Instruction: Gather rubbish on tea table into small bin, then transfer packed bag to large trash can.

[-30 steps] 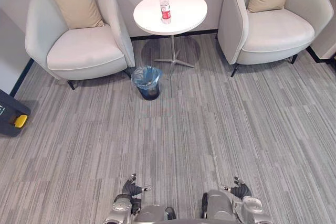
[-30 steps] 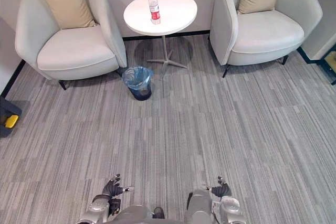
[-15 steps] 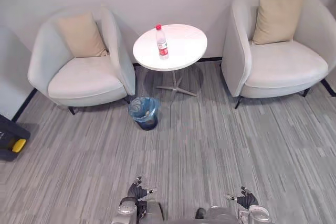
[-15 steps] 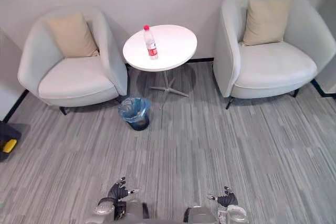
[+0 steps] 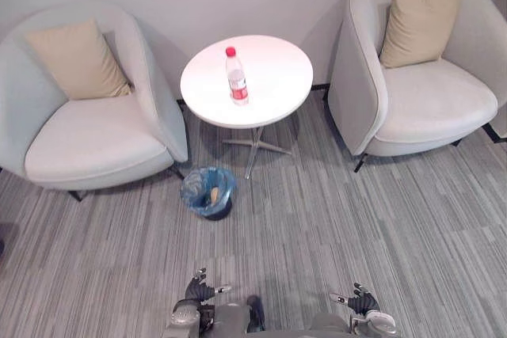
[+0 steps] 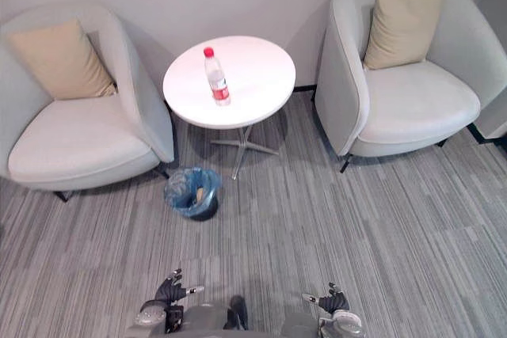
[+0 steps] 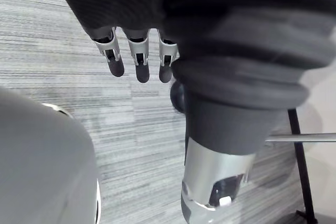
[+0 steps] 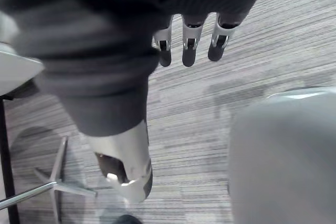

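Observation:
A clear plastic bottle (image 5: 236, 78) with a red cap and red label stands upright on the round white tea table (image 5: 273, 77). On the carpet by the table's foot sits a small dark bin (image 5: 209, 192) lined with a blue bag, with a small pale item inside. My left hand (image 5: 201, 289) and right hand (image 5: 360, 302) hang low at the near edge, far from the table, fingers (image 7: 137, 61) relaxed and holding nothing. The right hand's fingers (image 8: 190, 39) also hang straight over bare carpet.
Two pale armchairs flank the table, the left one (image 5: 87, 128) and the right one (image 5: 420, 89), each with a tan cushion. Grey striped carpet (image 5: 317, 219) stretches between me and the table. The table stands on a thin metal base (image 5: 253, 146).
The whole picture has shifted: the table, bin and chairs now show larger and nearer, so the camera has moved toward them. Both hands keep their low hanging pose.

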Robot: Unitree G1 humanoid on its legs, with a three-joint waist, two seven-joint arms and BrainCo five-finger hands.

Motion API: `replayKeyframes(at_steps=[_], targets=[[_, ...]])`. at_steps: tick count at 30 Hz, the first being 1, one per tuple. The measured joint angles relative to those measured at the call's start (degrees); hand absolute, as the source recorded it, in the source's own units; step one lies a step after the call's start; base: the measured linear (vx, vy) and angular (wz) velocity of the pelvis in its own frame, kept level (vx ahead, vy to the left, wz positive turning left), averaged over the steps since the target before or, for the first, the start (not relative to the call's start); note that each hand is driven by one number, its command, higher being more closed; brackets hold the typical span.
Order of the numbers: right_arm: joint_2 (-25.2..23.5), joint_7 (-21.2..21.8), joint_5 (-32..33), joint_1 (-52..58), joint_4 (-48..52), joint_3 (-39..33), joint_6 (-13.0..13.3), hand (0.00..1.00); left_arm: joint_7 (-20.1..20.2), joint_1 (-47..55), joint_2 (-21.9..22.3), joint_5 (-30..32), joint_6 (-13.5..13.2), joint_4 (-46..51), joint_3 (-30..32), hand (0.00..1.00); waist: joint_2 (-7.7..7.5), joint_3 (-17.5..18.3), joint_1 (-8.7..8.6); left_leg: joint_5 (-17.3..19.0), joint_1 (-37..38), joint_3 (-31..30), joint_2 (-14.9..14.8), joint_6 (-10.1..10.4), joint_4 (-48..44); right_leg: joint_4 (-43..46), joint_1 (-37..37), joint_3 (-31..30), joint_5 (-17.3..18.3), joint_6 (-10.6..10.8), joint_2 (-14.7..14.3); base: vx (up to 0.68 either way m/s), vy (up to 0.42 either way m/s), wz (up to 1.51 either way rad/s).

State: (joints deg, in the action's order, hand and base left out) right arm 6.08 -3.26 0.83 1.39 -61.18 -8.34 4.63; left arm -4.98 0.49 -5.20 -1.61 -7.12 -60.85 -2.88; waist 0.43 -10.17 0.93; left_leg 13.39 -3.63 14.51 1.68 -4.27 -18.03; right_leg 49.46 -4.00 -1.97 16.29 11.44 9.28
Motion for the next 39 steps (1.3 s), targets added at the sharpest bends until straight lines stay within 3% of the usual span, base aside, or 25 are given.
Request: replayKeyframes(at_steps=[1,3,5,7,8,9,10,14,15,16,17,19,21,23,25,26,27,29,32,35,37,38,39], targets=[[0.0,0.2,-0.3,-0.1,0.1,-0.1,0.1,0.00,0.0,-0.1,-0.2,0.0,0.1,-0.5,-0.8,0.00,0.03,0.0,-0.03,0.9,1.9,-0.5,0.3,-0.1,0.3,4.2,-1.5,1.4,0.9,-1.5,0.6,0.45,0.067,0.30],[0.5,0.2,-1.0,-0.6,0.2,0.2,0.5,0.00,0.0,-0.4,-0.6,-0.4,0.2,-0.5,-1.8,0.00,0.60,-0.1,-0.19,1.3,7.4,-2.5,0.0,-0.2,3.0,4.7,-5.3,7.6,3.7,-7.0,0.6,0.52,0.001,0.36],[0.9,0.5,-1.2,-1.1,0.4,0.4,0.6,0.00,0.0,-0.5,-0.4,-0.5,0.3,-0.5,-1.8,0.00,1.53,-0.3,-0.30,1.3,9.8,-3.5,-1.4,-0.2,4.0,-0.3,-8.8,10.5,4.7,-9.0,-0.7,0.40,-0.073,0.35],[1.6,0.7,-1.3,-1.4,1.6,0.4,0.7,0.00,0.0,-0.1,-0.1,-0.5,0.3,-0.5,-1.7,0.00,2.57,-0.7,-0.52,1.5,12.4,-4.4,-3.4,0.3,4.0,-9.8,-12.3,10.9,3.7,-9.3,-2.5,0.34,-0.115,0.31],[1.8,0.7,-1.4,-1.3,1.8,0.5,0.7,0.00,0.0,0.2,-0.1,-0.5,0.3,-0.5,-1.6,0.00,2.61,-0.7,-0.83,1.8,13.1,-4.9,-3.8,1.3,4.0,-14.1,-12.6,10.9,1.6,-9.3,-3.0,0.49,-0.198,0.42],[1.9,0.7,-1.3,-0.9,1.7,1.5,0.6,0.00,0.0,0.9,-0.3,-0.5,0.3,-0.6,-1.3,0.00,1.79,-0.5,-1.24,2.8,14.6,-5.5,-3.4,4.1,4.0,-21.5,-12.2,10.6,-9.4,-12.5,-3.1,0.49,-0.186,0.31],[2.9,0.7,-1.4,-1.1,1.0,1.5,0.5,0.00,0.0,0.9,0.7,-0.5,0.4,-1.2,-1.1,0.00,4.21,0.3,-1.41,3.5,15.3,-6.6,-5.7,5.5,4.0,-20.5,-11.7,11.1,-9.2,-13.2,-5.0,0.50,-0.185,0.18],[3.6,0.6,-1.4,-0.5,-0.4,1.2,0.1,0.00,0.1,-0.4,1.9,-0.4,0.3,-1.7,-0.9,0.00,5.05,0.3,-2.57,-0.6,14.3,-9.0,-7.7,10.4,0.6,-22.9,-8.0,13.4,-6.9,-14.5,-5.9,0.34,-0.196,0.24],[3.7,0.4,-1.3,0.7,-1.1,0.2,-0.2,0.00,0.2,-0.9,2.7,-0.4,0.3,-1.5,0.3,0.00,5.10,-0.3,-2.56,-3.0,10.1,-9.9,-9.4,13.6,-12.0,-28.1,-2.0,15.0,-6.3,-15.1,-6.6,0.32,-0.204,0.58],[3.6,0.2,-1.2,1.3,-1.1,0.1,-0.2,0.00,0.3,-0.8,2.9,-0.4,0.3,-1.5,0.8,0.00,4.95,-0.5,-2.52,-4.8,8.1,-9.7,-10.3,14.4,-17.2,-29.6,0.0,15.5,-6.2,-15.2,-6.6,0.27,-0.167,0.50],[3.0,-0.1,-1.1,2.1,-1.1,0.1,-0.2,0.00,0.6,-0.5,3.1,-0.4,0.3,-1.5,1.1,0.00,4.35,-0.9,-2.39,-5.3,5.2,-8.8,-11.9,14.4,-24.2,-31.7,2.8,16.2,-6.1,-15.5,-6.7,0.14,-0.077,0.25],[3.0,-0.4,-0.7,3.0,-1.1,-0.2,-0.3,0.00,1.1,-0.4,2.9,-0.4,0.3,-1.1,1.4,0.00,4.64,-1.0,-2.10,-2.8,1.2,-4.6,-14.5,10.3,-30.2,-35.3,7.1,16.6,-5.9,-15.7,-7.0,0.14,-0.066,0.15],[3.4,-0.4,-0.7,2.7,-1.1,-0.2,-0.3,0.00,1.1,-0.2,2.7,-0.4,0.3,-0.9,1.4,0.00,5.15,-1.1,-1.59,-1.9,-1.9,-2.1,-14.5,8.9,-26.4,-37.8,9.3,16.3,-6.1,-15.4,-6.9,0.11,-0.011,-0.05],[3.3,-0.5,-0.6,2.5,-1.0,-0.3,-0.2,0.00,1.1,0.0,2.7,-0.4,0.3,-0.4,1.4,0.00,5.05,-1.2,-1.39,-2.1,-3.3,-1.6,-12.3,9.0,-14.1,-38.4,10.3,16.0,-6.0,-14.1,-6.0,0.18,0.114,-0.09],[3.6,-0.5,-0.4,2.7,-1.0,-0.7,-0.2,0.00,1.1,0.2,2.9,-0.4,0.3,-0.5,1.2,0.00,5.77,-1.1,-1.56,-6.6,-3.1,-1.8,-10.2,10.0,-0.8,-37.8,10.7,15.8,-4.8,-12.2,-5.9,0.22,0.175,-0.05],[3.9,-0.6,-0.4,2.6,-1.2,-0.7,-0.5,0.00,1.1,0.7,2.7,-0.5,0.3,-0.5,1.4,0.00,5.75,-0.9,-1.08,-10.0,-1.8,-1.3,-9.3,6.1,1.6,-36.7,10.9,14.2,-3.9,-10.8,-5.9,0.22,0.142,-0.04],[3.0,-0.5,-0.4,2.7,-1.2,-0.7,-0.6,0.00,1.1,0.6,2.1,-0.4,0.2,-0.5,1.3,0.00,4.21,-0.4,-0.84,-9.8,-1.0,-0.6,-7.8,5.8,3.2,-36.8,10.9,13.2,-3.2,-9.7,-4.7,0.23,0.127,-0.06],[2.5,-0.5,-0.4,2.9,-1.2,-0.6,-0.6,0.00,1.2,0.4,1.5,-0.4,0.2,-0.4,1.3,0.00,2.91,-0.2,-0.37,-8.9,-0.7,-0.5,-6.0,4.5,3.6,-36.4,10.8,12.9,-2.4,-8.4,-3.0,0.20,0.094,0.02],[2.9,-0.1,-0.9,1.4,-1.8,-0.3,-1.1,0.00,1.2,0.5,0.6,-0.4,0.2,-0.4,1.3,0.00,1.76,0.0,-0.02,-5.7,0.6,-0.1,-3.0,3.5,3.1,-31.8,10.7,12.0,0.4,-6.4,0.4,0.21,0.104,0.05],[6.5,2.5,0.0,-0.8,0.3,0.4,-2.1,0.00,2.0,1.0,0.1,-0.4,0.4,-0.7,1.2,0.00,1.67,0.3,0.00,-3.7,2.8,-0.4,-1.2,2.7,3.2,-19.5,6.7,9.1,0.9,-5.0,2.7,0.19,0.102,0.10],[7.9,3.5,0.3,-1.8,4.2,1.7,1.2,0.00,2.4,1.1,-1.2,-0.1,0.4,-0.7,0.4,0.00,1.29,0.6,-0.42,-2.8,4.9,-1.5,-0.4,1.4,3.7,-7.8,2.1,6.6,-0.4,-2.6,3.7,0.25,0.077,0.34],[7.8,3.4,0.4,-1.8,4.2,1.7,2.8,0.00,2.4,0.6,-1.6,0.1,0.4,-0.7,-0.2,0.00,1.61,0.9,-0.26,-2.6,5.3,-2.1,-0.5,1.2,3.6,-7.2,1.7,6.4,0.4,-3.4,3.4,0.23,-0.004,0.56],[7.2,3.6,1.5,-1.6,3.7,0.9,3.6,0.00,2.4,0.6,-1.9,0.1,0.4,-0.7,-0.8,0.00,1.36,1.0,-0.54,-2.4,5.6,-3.8,-1.0,1.1,3.6,-7.8,0.5,6.3,2.7,-5.5,2.4,0.18,-0.041,0.59]])
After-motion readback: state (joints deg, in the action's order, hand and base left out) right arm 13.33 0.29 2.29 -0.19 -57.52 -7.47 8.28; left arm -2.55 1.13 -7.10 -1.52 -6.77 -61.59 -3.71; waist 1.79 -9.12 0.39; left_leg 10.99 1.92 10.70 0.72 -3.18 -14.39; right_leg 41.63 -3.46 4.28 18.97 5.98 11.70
